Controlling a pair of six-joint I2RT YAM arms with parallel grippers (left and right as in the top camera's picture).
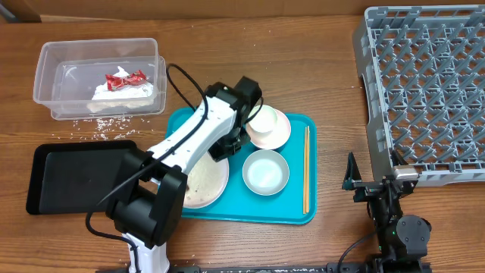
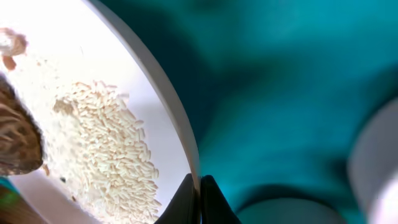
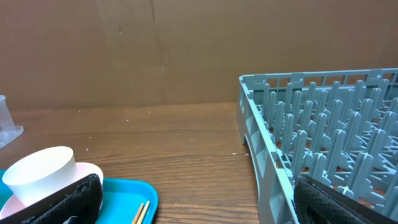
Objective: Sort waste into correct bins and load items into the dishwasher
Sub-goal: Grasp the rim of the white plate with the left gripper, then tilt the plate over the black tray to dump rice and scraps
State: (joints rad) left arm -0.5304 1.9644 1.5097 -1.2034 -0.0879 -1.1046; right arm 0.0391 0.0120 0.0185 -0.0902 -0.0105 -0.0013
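Clamped shut on the plate's (image 2: 74, 50) rim, the left gripper (image 2: 199, 191) is pinching it at the edge, with rice (image 2: 112, 155) and a brown scrap (image 2: 18, 143) lying on it. It is sitting on the teal tray (image 1: 295, 214) beside a bowl (image 1: 266, 171), a cup (image 1: 263, 120) and chopsticks (image 1: 306, 168). The right gripper (image 1: 375, 182) is hanging spread wide and empty beside the rack (image 1: 424, 83). Wrapper (image 1: 126, 78) and tissue (image 1: 125, 95) are lying in the tub (image 1: 53, 57).

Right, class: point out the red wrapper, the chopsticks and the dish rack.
red wrapper (image 1: 125, 78), overhead view, middle of its shiny surface
chopsticks (image 1: 306, 168), overhead view, midway along their length
dish rack (image 1: 426, 89), overhead view, centre of its lattice
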